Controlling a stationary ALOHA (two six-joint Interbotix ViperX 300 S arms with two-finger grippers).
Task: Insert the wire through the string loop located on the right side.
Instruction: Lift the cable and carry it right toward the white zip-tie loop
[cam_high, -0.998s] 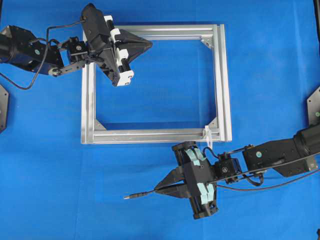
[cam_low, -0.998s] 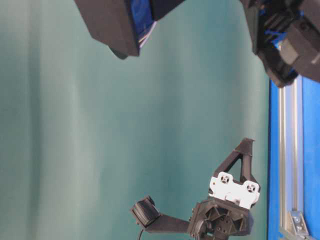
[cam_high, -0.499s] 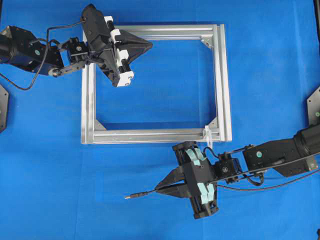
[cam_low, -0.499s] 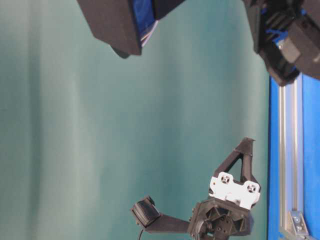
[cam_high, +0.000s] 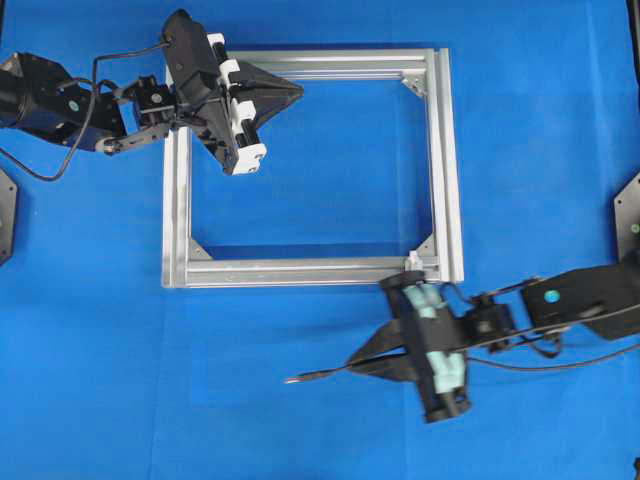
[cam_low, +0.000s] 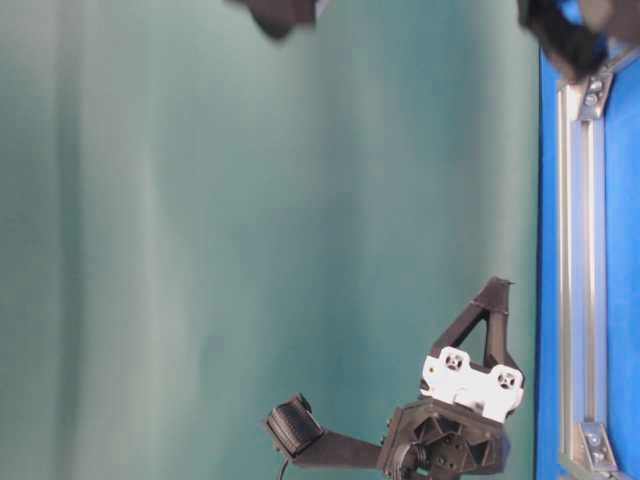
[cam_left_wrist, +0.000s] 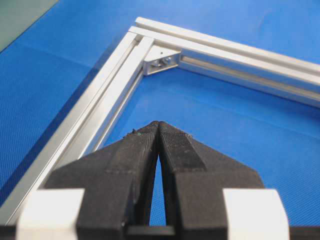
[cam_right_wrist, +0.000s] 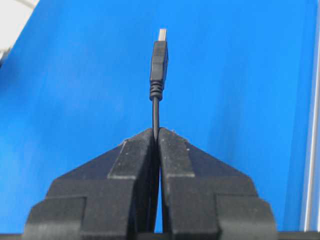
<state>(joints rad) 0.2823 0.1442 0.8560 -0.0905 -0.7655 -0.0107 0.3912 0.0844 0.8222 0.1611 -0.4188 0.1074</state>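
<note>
Blue cloth (cam_high: 300, 420) over the whole table, finely woven as seen from the left wrist view (cam_left_wrist: 60, 65); square silver frame (cam_high: 312, 271) of slotted aluminium bars lying flat upon it, open in the middle with blue showing through; small triangular corner brackets (cam_high: 200, 248) inside the corners, one with two screws plainly seen in the left wrist view (cam_left_wrist: 161, 60); dark mounting plates at the left edge (cam_high: 5, 215) and the right edge (cam_high: 628, 210) of the overhead view; plain teal backdrop (cam_low: 250, 250) filling most of the table-level view, the frame's bar (cam_low: 580, 290) running along its right side against the blue.
</note>
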